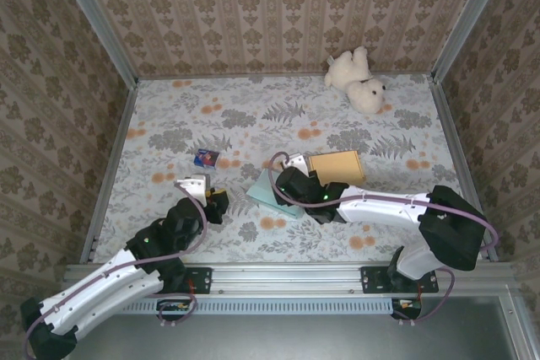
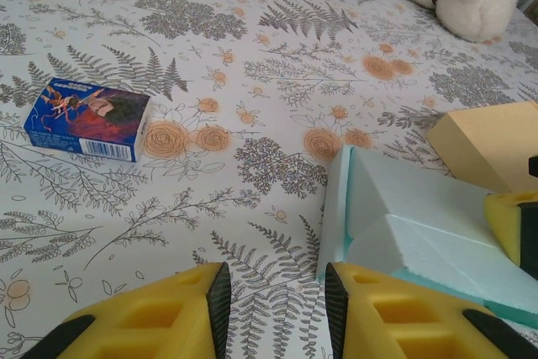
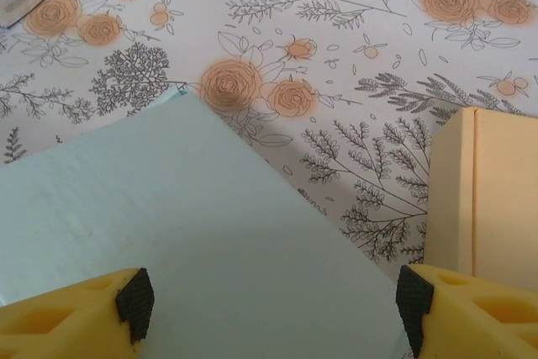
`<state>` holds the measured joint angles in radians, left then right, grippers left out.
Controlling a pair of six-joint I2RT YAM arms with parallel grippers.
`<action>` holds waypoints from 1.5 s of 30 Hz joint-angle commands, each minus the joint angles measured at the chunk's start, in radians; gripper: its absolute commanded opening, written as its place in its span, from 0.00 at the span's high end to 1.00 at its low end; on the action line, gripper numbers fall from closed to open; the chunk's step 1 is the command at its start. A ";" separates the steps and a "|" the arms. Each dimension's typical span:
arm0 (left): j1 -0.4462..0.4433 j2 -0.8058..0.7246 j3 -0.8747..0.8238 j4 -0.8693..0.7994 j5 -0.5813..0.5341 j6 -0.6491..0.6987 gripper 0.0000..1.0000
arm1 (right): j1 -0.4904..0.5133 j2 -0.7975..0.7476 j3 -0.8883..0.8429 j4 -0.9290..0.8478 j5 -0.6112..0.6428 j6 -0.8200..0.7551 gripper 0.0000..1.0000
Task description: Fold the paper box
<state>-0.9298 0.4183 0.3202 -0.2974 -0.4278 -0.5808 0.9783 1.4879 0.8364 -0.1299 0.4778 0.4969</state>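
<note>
Right gripper (image 3: 273,313): fingers spread wide, straddling the pale green paper box (image 3: 193,224). The box lies on the table (image 3: 336,31) directly under it. I cannot tell whether the pads touch it. Left gripper (image 2: 275,304): fingers partly spread, nothing between them, box just ahead to its right. Tan box (image 3: 487,199) sits beside the green one.

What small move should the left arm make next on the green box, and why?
Probably ease the left gripper forward and right to the pale green box: its jaws are part open and empty, short of the box's near edge, while the right gripper stands open over it.
</note>
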 commanded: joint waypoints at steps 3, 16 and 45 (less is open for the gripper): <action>-0.006 -0.010 -0.018 0.034 -0.023 0.007 0.62 | 0.005 0.006 -0.018 0.016 -0.003 -0.009 0.21; -0.004 -0.007 -0.030 0.047 -0.030 0.009 0.61 | 0.005 0.104 -0.022 0.057 -0.042 -0.032 0.21; 0.173 0.297 -0.068 0.294 0.177 -0.017 0.51 | 0.003 0.145 0.016 0.270 -0.316 -0.415 0.21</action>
<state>-0.7742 0.6975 0.2665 -0.0799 -0.3157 -0.5850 0.9779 1.6878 0.8730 0.1162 0.2081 0.0597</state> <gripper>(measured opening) 0.490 0.791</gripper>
